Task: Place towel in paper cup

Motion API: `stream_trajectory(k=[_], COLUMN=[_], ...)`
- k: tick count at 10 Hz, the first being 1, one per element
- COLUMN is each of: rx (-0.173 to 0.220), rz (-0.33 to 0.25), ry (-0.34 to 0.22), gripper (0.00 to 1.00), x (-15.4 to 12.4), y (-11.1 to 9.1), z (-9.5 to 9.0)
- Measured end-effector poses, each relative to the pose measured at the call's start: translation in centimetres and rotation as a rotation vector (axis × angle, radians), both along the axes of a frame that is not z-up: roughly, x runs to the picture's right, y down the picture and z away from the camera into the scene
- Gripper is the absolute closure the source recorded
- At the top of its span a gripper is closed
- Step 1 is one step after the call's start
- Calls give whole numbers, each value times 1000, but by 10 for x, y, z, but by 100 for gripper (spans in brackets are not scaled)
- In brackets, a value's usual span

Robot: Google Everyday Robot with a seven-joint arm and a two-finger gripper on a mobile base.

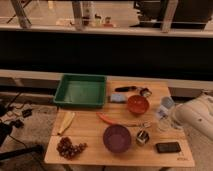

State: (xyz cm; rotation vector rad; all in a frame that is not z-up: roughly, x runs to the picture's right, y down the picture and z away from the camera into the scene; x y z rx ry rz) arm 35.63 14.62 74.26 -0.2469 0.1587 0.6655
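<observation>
A pale paper cup (166, 104) stands near the table's right edge, right of an orange bowl (137, 104). A small blue folded piece (117, 98), possibly the towel, lies flat between the green tray (64, 93) and the orange bowl. My white arm (197, 117) comes in from the right. Its gripper (169, 117) is at the arm's left end, just below and beside the paper cup and over a clear cup (163, 125). It is closed on something, but I can't see clearly what.
On the wooden table (90, 130) there are a purple bowl (117, 138), a small metal cup (142, 137), a black phone (167, 147), a red chili (109, 120), a banana (66, 122), grapes (69, 147) and a black tool (127, 89).
</observation>
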Motion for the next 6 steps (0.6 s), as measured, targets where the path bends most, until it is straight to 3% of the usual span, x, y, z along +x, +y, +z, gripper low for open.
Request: stream_trajectory(k=[3,6], rx=[0,0], rz=[0,0], ry=[0,0], gripper=[93,61], x=[0,0], y=[0,0], z=[0,0])
